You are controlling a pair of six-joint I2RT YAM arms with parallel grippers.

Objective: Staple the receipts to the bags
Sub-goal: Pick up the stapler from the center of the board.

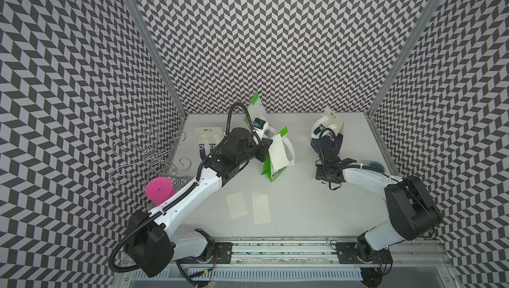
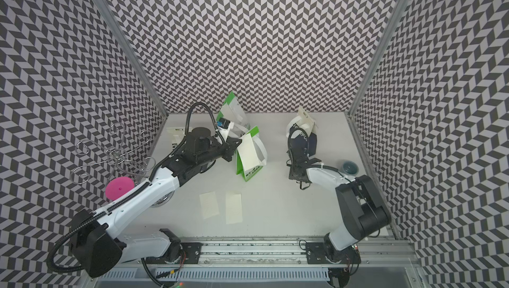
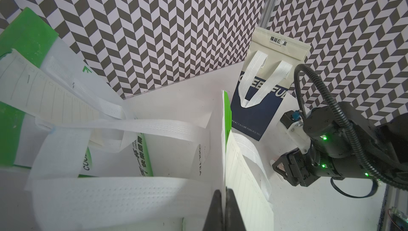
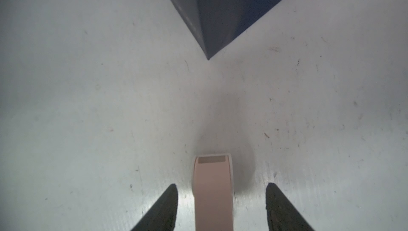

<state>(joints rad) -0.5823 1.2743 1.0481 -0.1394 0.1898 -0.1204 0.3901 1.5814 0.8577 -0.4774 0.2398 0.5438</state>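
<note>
The left gripper [image 3: 224,190] was clamped tight on the rim of a green-and-white paper bag [image 1: 271,172] standing mid-bench [image 1: 303,212], with a cream paper receipt [image 1: 278,153] held against it. The right gripper [image 4: 221,185] stood open astride a pale pink stapler [image 4: 213,196] toward the right edge. Two more receipts [image 1: 236,205], [image 1: 261,208] lay flat near the front edge.
</note>
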